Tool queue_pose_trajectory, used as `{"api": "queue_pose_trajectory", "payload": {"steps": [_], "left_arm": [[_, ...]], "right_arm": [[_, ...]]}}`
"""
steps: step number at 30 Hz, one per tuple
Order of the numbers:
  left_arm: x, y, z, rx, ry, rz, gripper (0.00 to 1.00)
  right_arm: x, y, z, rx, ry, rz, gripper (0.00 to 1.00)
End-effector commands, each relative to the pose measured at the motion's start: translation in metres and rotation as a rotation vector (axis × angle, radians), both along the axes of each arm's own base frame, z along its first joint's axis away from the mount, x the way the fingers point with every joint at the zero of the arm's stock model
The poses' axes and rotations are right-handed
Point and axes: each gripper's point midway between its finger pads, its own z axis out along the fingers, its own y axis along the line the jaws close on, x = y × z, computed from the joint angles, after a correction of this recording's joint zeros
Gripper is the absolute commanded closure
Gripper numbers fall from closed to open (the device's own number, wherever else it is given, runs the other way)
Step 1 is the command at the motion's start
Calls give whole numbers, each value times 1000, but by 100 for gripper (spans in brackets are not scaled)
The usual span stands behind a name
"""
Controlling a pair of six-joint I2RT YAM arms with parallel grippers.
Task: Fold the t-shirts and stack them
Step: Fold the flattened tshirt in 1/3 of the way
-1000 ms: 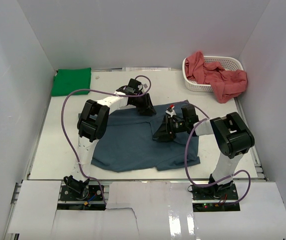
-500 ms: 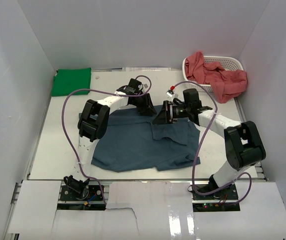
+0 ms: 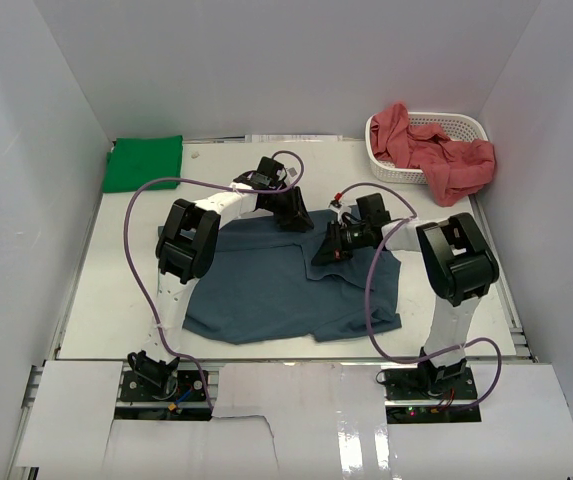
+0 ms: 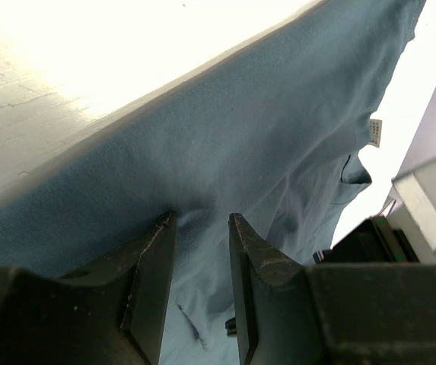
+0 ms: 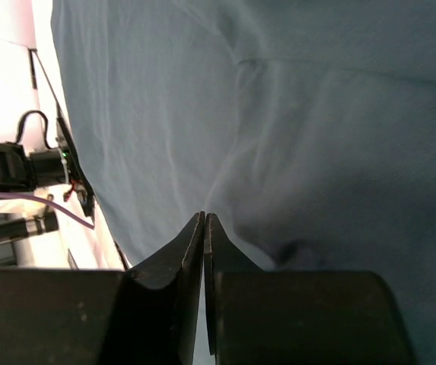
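Note:
A slate blue t-shirt lies spread flat on the white table. My left gripper rests on its far edge. In the left wrist view the left gripper is open, with its fingertips down on the blue cloth and wrinkled cloth showing in the gap. My right gripper sits on the shirt right of its middle. In the right wrist view the right gripper is shut, its tips against the cloth, and nothing shows between them. A folded bright green t-shirt lies at the far left corner.
A white perforated basket stands at the far right with salmon red t-shirts spilling over its rim. White walls enclose the table on three sides. Purple cables loop from both arms over the table.
The right gripper went from open to shut. It rose toward the shirt's far edge, then came back down onto the cloth. The left arm has not moved.

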Motion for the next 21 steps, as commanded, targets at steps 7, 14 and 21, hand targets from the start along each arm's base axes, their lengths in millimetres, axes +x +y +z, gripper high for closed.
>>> {"api": "queue_pose_trajectory", "payload": {"steps": [7,14,21], "left_arm": [[-12,8,-21,92,18,-18,55],[-12,7,-25,92,26,-17,55],[-11,8,-27,98,28,-16,55]], "right_arm": [[15,-7,3,154,-22,-12,92],[-11,-20,-13,216,59,-26,92],[-45,-25,-10,263,115,-23,92]]}}
